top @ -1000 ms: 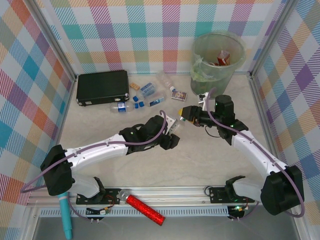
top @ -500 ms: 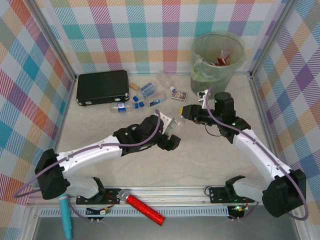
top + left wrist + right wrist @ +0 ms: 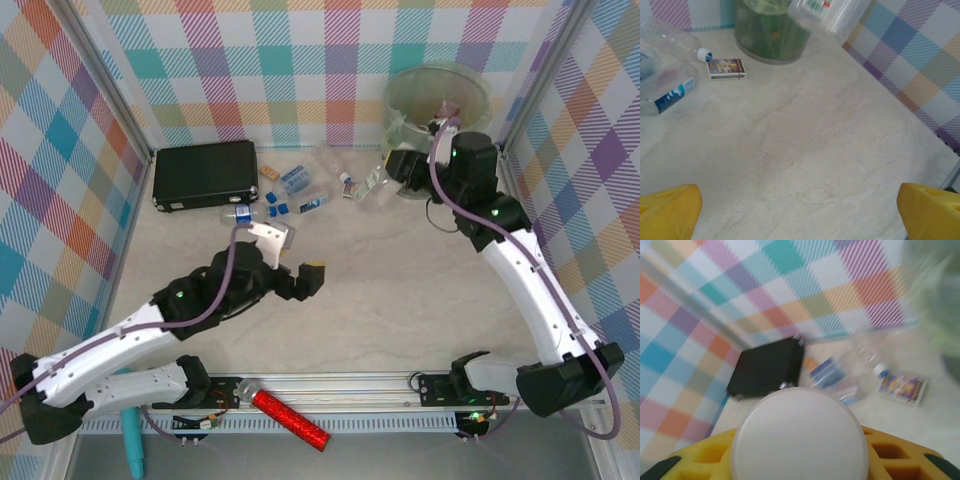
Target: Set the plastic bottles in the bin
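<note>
Right gripper point(image 3: 386, 178), upper right of the overhead view, clenched on a clear bottle point(image 3: 370, 187) held just left of the bin point(image 3: 395, 115). To do this step well, the bottle should probably be carried above the rim and over the opening before release, since the rim is the likely snag. Left gripper point(image 3: 297, 255), lower centre, spread wide and empty. More bottles point(image 3: 295, 190) lie upper centre, beside a black case point(image 3: 205, 172) and a small box point(image 3: 726, 68). Pale marbled table point(image 3: 400, 290); checked walls point(image 3: 300, 60) enclose it.
</note>
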Controlling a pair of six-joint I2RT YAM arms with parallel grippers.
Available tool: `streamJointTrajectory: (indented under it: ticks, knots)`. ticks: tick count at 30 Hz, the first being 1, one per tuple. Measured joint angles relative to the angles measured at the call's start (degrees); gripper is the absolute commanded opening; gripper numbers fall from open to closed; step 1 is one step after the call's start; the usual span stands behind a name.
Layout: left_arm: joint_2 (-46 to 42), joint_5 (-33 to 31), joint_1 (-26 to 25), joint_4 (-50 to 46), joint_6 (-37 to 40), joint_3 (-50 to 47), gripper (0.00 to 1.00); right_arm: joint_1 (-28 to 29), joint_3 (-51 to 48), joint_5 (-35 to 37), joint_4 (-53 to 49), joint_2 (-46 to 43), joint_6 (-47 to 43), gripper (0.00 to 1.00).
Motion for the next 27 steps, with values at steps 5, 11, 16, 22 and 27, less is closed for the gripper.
streamJointTrajectory:
  ticks: [5,11,16,22,27]
  knots:
    - [-6.6,-2.1,0.0,-2.1,-1.3,-2.4,1.0,-2.1,10.0,10.8,0.0,6.7,-5.4,0.38]
    - [-10.2,-2.7,0.0,-5.1,-2.5,-3.0,0.99,-5.4,23.1,18.7,1.2,16.9,-10.4,0.4]
    - [-11.1,-3.5,0.0,-7.9,-2.6,-2.5,0.99,-9.5,37.2,22.5,1.2,28.0,-13.2,0.4]
    - [-10.9,-4.0,0.0,-10.7,-3.3,-0.5,1.0,-12.7,52.2,26.5,1.0,41.5,-16.9,0.4]
    - [-9.3,-4.7,0.0,-12.2,-3.6,1.9,0.99,-14.6,54.5,28.2,1.6,47.7,-18.7,0.39]
